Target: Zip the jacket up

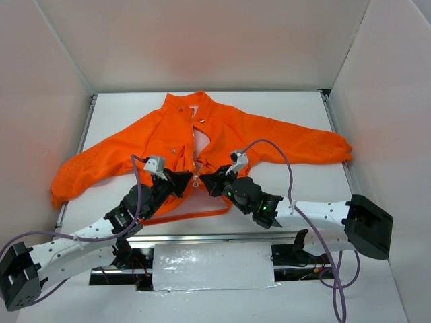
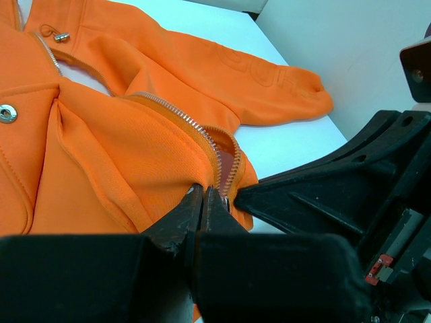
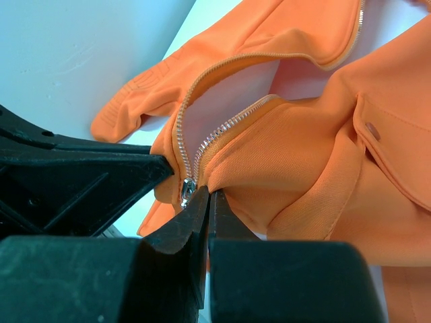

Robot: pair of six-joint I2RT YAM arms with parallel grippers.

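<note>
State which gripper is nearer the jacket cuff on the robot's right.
Right. The right gripper pinches the jacket at the zipper base, on the side towards that cuff; the left gripper pinches the opposite front edge, farther off.

— What stood around your work place?
— You had a white table (image 1: 269,111), closed by three plain white walls: back wall (image 1: 202,40), left wall (image 1: 34,101), right wall (image 1: 390,101).
— And the light?
— It was soft and even, with a faint pink tint low on the back wall. A metal rail (image 1: 202,237) ran along the near edge.
</note>
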